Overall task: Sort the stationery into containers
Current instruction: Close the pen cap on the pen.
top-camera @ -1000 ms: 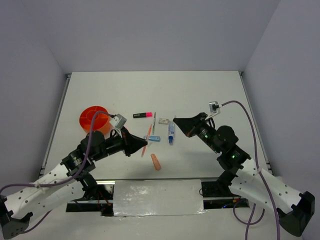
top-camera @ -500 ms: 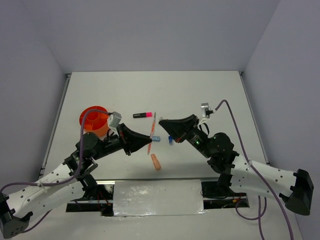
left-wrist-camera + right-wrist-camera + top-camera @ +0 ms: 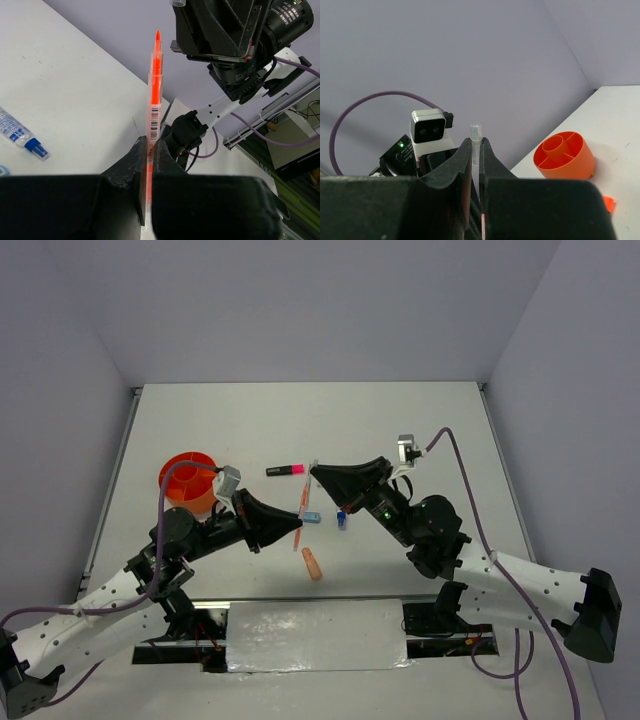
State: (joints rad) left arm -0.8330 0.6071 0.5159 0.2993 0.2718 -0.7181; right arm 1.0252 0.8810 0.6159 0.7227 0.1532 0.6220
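Robot lab test cell: white table (image 3: 400, 420) boxed in by plain grey walls (image 3: 300, 310) on 3 sides, alu rail (image 3: 111, 480) along the edge, purple cable (image 3: 385, 93) to a wrist cam, equipment frames + loose wiring (image 3: 300, 107) beyond the table.

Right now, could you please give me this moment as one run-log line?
left gripper: shut on orange pen | right gripper: shut on clear pen cap | tub: on table, not held

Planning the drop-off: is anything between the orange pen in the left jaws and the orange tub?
No loose item. In the top view, only the left gripper's own body and wrist camera lie between the orange pen and the orange tub.
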